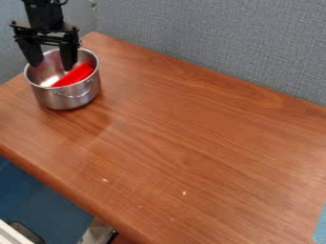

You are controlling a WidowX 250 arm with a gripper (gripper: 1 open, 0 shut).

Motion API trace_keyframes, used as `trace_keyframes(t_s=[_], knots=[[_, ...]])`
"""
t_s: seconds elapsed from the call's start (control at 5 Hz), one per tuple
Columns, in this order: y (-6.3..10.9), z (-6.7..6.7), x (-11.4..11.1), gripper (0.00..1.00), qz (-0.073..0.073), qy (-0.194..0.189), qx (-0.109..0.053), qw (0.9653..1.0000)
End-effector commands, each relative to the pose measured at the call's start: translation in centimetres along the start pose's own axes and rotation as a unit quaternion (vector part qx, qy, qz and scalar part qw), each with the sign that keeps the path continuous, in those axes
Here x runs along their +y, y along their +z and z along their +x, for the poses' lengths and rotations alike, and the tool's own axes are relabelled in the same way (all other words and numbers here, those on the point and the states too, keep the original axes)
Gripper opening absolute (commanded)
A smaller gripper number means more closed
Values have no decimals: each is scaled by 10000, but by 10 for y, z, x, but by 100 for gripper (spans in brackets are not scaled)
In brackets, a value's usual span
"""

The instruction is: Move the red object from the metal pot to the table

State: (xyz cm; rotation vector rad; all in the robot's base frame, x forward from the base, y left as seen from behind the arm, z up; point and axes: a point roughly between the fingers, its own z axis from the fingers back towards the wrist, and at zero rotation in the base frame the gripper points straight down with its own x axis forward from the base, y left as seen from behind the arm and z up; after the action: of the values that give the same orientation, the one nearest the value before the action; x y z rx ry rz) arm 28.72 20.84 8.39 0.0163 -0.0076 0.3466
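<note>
The metal pot (64,84) stands near the far left corner of the wooden table (192,143). Inside it lies the red object (82,71), resting against the right side of the pot's wall. My black gripper (49,55) points straight down over the pot's left half, its two fingers spread open, the tips at about rim height. The red object sits just right of the right finger, apart from it as far as I can tell. Nothing is between the fingers.
A grey-blue textured wall rises behind the table. The table's rounded front edge runs along the lower left, with blue floor below it. The wide wooden surface stretches right of the pot.
</note>
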Motion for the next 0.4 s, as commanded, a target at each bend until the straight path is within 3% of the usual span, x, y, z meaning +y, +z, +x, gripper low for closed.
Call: trace_keyframes(t_s=[0.0, 0.2], knots=[[11, 10, 7, 100, 126, 73, -244, 9996], [6, 13, 7, 100, 138, 86, -225, 9996]])
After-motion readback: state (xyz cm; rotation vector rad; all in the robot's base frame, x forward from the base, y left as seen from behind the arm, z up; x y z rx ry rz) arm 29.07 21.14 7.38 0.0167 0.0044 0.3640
